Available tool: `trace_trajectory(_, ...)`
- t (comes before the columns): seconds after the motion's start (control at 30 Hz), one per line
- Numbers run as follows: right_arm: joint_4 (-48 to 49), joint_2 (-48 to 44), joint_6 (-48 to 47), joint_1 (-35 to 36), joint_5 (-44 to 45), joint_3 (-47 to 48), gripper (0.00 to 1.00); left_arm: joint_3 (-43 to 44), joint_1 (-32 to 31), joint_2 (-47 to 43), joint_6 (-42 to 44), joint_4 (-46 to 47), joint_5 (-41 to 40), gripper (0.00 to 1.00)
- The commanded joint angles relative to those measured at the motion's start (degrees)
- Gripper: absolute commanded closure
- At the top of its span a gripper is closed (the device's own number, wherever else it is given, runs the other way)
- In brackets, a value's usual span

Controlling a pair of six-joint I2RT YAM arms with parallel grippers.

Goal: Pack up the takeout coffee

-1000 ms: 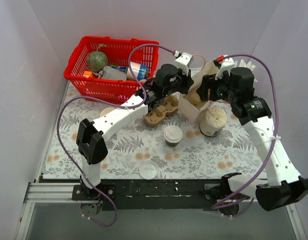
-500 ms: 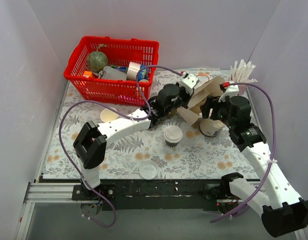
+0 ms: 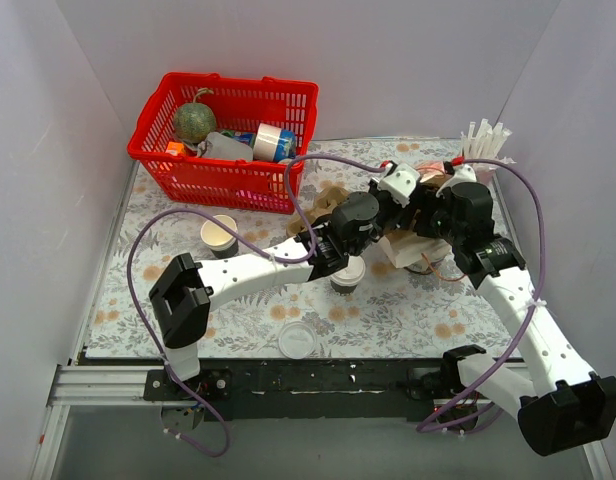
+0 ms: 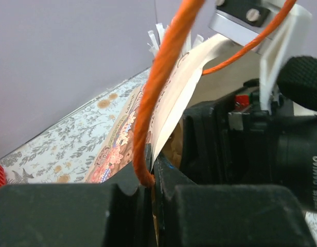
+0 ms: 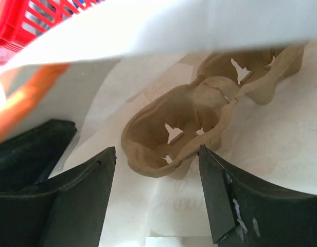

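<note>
The left gripper's (image 4: 151,177) jaws are pressing together on the top edge of a cream paper bag (image 4: 174,98) with a printed floral side. A thin orange cable (image 4: 158,82) is looping just in front of them. The right gripper's (image 5: 154,154) jaws are standing spread wide, gripping nothing. Beyond them a brown moulded-pulp cup carrier (image 5: 184,113) is lying on pale paper under an overhanging white sheet. Whether that is inside the bag cannot be told.

Seen from above, the table is wearing a leaf-and-flower patterned cloth (image 3: 138,290).
- **Eleven o'clock:** A red plastic mesh basket (image 3: 188,170) is sitting here, holding a green round melon (image 3: 194,122) and a white and blue tub among other items.
- **Nine o'clock:** A plain cream paper cup (image 3: 220,235) is standing open and upright.
- **Six o'clock:** A loose white round plastic lid (image 3: 296,340) is lying flat near the front edge.

The white left arm (image 3: 258,265) is stretching from seven o'clock across the middle. Just right of centre, the takeout coffee (image 3: 348,275), a small paper cup with a white lid and a dark lower band, is standing upright on the cloth. It is outside the bag and partly hidden under the left arm's wrist. The bag is sitting at two o'clock from the coffee, caught between the two wrists. The right arm (image 3: 518,300) is reaching in from five o'clock. At two o'clock a bundle of white paper-wrapped straws (image 3: 485,140) is standing in a pink holder.
</note>
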Motion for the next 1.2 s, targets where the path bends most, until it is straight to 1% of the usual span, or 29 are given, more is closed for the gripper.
trace_trajectory(0.0, 5.1, -2.2, 5.6, -0.2, 1.2, -0.8, 0.27, 4.5, -1.2, -1.1, -0.7, 4.3, -5.4, 1.0)
trace_trajectory(0.03, 5.7, -2.1, 5.6, -0.2, 2.7, -1.3, 0.27, 4.9, -1.4, -1.0, -0.4, 3.4, -5.5, 1.0)
trace_trajectory(0.1, 5.8, -1.9, 3.8, -0.2, 2.5, -1.3, 0.27, 5.1, -1.6, -0.8, 0.0, 2.9, -5.6, 1.0)
trace_trajectory(0.17, 3.7, -2.5, -0.6, -0.3, 1.9, -0.7, 0.27, 5.3, -1.6, -0.3, -0.2, 2.3, -7.7, 1.0)
trace_trajectory(0.2, 3.3, -3.0, -2.9, -0.3, 0.2, -0.6, 0.27, 6.2, -1.7, 0.0, -0.3, 1.6, -8.5, 1.0)
trace_trajectory(0.23, 1.7, -3.5, -4.5, -0.2, 0.7, -0.2, 0.27, 6.4, -1.7, 0.4, -0.3, 1.0, -9.4, 1.0)
trace_trajectory(0.27, -1.2, -4.5, -4.4, -0.3, 4.1, 0.6, 0.27, 6.4, -1.7, 1.0, -0.7, 1.0, -10.3, 1.0)
trace_trajectory(0.33, -4.1, -5.5, -3.2, -0.2, 6.9, 1.4, 0.27, 6.2, -1.7, 1.3, -2.1, 0.3, -12.5, 1.0)
trace_trajectory(0.37, -6.2, -6.2, -1.8, -0.3, 8.7, 1.5, 0.27, 5.7, -1.7, 1.3, -4.4, 0.2, -13.3, 1.0)
trace_trajectory(0.47, -8.0, -6.1, 1.0, -0.3, 10.3, 0.6, 0.27, 3.1, -1.6, 0.1, -8.4, 0.6, -14.4, 1.0)
trace_trajectory(0.53, -8.4, -5.3, 2.5, -0.3, 10.0, -0.7, 0.3, 1.8, -1.8, -0.6, -11.1, 1.0, -14.3, 1.0)
trace_trajectory(0.6, -7.0, -3.8, 4.4, -0.3, 8.4, -1.3, 0.3, 0.7, -2.2, -1.4, -11.3, 2.2, -14.3, 1.0)
trace_trajectory(0.7, -4.3, -2.9, 8.1, -0.3, 8.8, -1.2, 0.29, -1.1, -3.0, -2.1, -10.7, 4.6, -14.4, 1.0)
trace_trajectory(0.83, 0.8, -2.8, 12.6, -0.3, 8.5, -2.2, 0.3, -2.1, -4.3, -2.0, -9.5, 7.8, -17.4, 1.0)
trace_trajectory(0.93, 0.6, -1.1, 13.9, -0.3, 7.0, -1.7, 0.31, -1.2, -5.2, -1.0, -8.1, 9.5, -22.0, 1.0)
trace_trajectory(0.97, 0.3, -0.2, 14.1, -0.3, 5.8, -1.5, 0.32, -0.8, -5.5, 0.1, -7.9, 9.8, -25.1, 1.0)
trace_trajectory(1.07, -0.4, 0.7, 14.3, -0.4, 4.4, -1.2, 0.35, 2.4, -5.5, 2.9, -7.4, 10.1, -30.1, 1.0)
trace_trajectory(1.17, -1.9, 1.3, 14.5, -0.3, 6.6, -1.4, 0.36, 5.0, -5.6, 3.8, -9.4, 8.5, -31.0, 1.0)
